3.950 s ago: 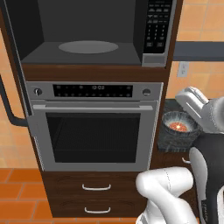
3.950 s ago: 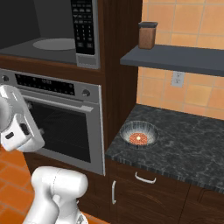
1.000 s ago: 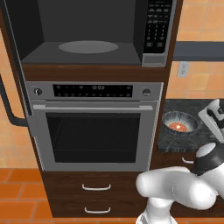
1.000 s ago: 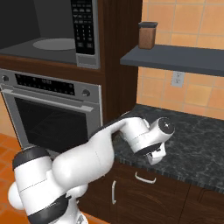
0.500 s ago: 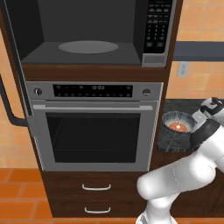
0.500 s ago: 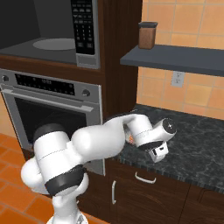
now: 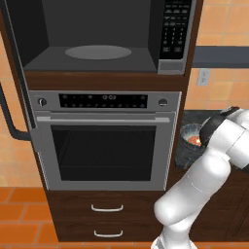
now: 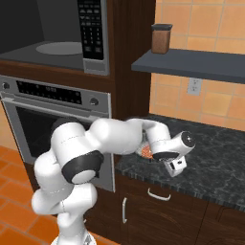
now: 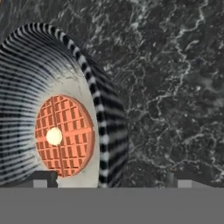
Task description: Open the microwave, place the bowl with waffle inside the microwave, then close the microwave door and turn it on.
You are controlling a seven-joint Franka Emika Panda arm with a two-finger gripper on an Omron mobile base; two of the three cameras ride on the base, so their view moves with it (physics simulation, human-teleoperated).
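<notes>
The bowl [image 9: 65,109] sits on the dark speckled stone surface [image 9: 175,87] right of the oven [image 7: 104,141], with the waffle [image 9: 64,135] lying flat in its bottom. The fingers [image 9: 109,178] stand wide apart and hold nothing: one dark tip rises over the bowl's inside by the waffle, the other over bare surface, so they straddle the bowl's near wall. Whether either tip touches the bowl cannot be told.

The bowl is round, with ribbed, striped, glassy-looking sides and a pale floor. The waffle is a round orange-red disc with a square grid and a small pale dab at its middle. The surface is black stone with grey veining.

The microwave [image 7: 102,39] stands open above the oven, its dark cavity showing a flat grey oval turntable [image 7: 98,52] and a black keypad [image 7: 173,26] on its right. The door [image 7: 12,78] hangs swung out at the left edge.

Since a second ago the arm has reached further forward, bringing the hand close over the bowl; the fingers are as wide as before.
</notes>
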